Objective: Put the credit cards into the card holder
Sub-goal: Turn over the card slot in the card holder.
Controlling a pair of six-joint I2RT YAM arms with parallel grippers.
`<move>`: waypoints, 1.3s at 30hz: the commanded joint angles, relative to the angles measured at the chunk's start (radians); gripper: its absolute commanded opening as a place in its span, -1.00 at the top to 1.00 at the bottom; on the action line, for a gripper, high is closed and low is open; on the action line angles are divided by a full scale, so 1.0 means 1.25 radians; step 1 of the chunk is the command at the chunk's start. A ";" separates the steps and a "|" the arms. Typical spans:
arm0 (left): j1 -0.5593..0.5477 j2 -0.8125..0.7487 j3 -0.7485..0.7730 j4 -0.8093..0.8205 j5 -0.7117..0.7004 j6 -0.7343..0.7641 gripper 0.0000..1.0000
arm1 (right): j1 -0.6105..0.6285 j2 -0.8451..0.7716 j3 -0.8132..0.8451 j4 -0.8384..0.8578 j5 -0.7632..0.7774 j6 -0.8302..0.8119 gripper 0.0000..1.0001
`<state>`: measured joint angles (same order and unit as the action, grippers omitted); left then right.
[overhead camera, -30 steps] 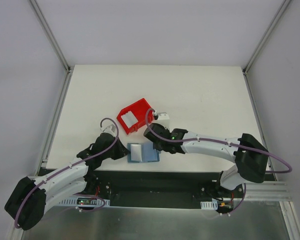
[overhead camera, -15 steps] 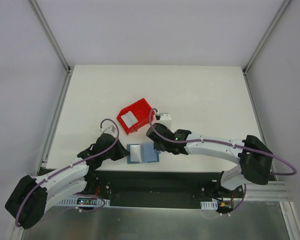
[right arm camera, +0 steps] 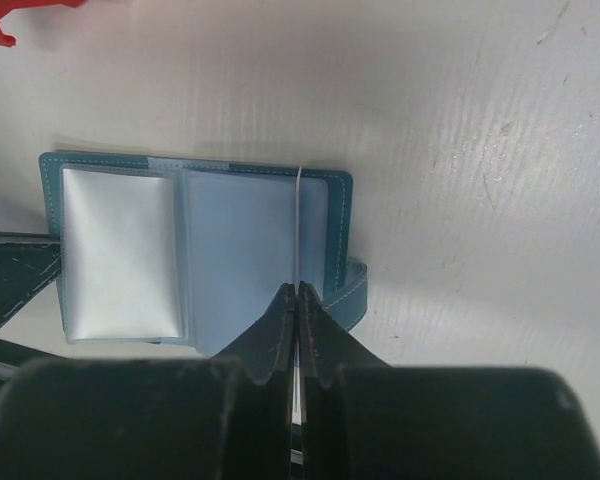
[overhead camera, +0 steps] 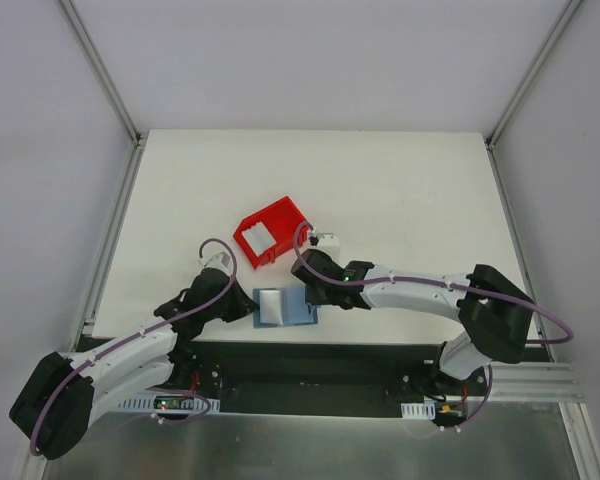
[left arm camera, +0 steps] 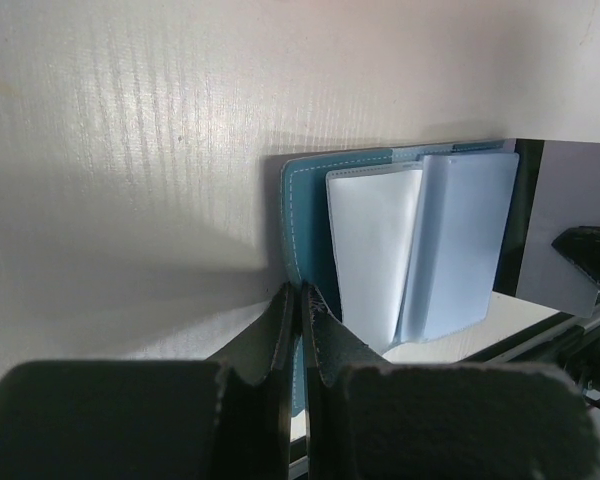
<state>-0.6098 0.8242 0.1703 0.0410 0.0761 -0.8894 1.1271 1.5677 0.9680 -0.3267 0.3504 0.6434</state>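
One thin white credit card (right arm camera: 298, 220) poised over the open teal-blue folding card holder (overhead camera: 285, 306) — not yet in, by my reading.
The card holder lies open on the white desk (overhead camera: 380, 190) near its front edge, just in front of the red plastic bin (overhead camera: 275, 222). The left gripper (left arm camera: 298, 300) has its jaws together on the holder's teal edge, steadying it. The right gripper (right arm camera: 297, 297) has its jaws clamped on the card, held on edge above the right-hand pale blue pocket. Whether the pale sheet (right arm camera: 118, 250) in the left pocket is a card I cannot tell — a white rectangle (overhead camera: 258, 238) in the bin suggests more are left to load.
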 commanded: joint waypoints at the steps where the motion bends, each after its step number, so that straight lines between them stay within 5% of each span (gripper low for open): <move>1: -0.007 0.003 -0.015 -0.018 -0.023 -0.001 1.00 | -0.003 0.010 -0.011 0.033 -0.027 0.025 0.99; 12: -0.008 0.012 -0.020 -0.002 -0.020 -0.006 1.00 | -0.009 -0.006 0.006 0.108 -0.083 -0.007 0.99; 27: -0.007 0.039 -0.047 0.040 -0.031 -0.033 1.00 | -0.007 0.059 0.087 0.302 -0.329 -0.105 0.99; 34: -0.008 0.041 -0.058 0.041 -0.039 -0.038 1.00 | -0.036 -0.055 -0.015 0.318 -0.253 -0.107 0.99; 39: -0.008 0.041 -0.060 0.046 -0.039 -0.047 1.00 | -0.082 -0.079 -0.132 0.399 -0.311 -0.041 0.99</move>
<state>-0.6098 0.8635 0.1280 0.1589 0.0677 -0.9485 1.0637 1.4975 0.8978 0.0685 -0.0059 0.5346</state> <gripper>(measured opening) 0.007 0.008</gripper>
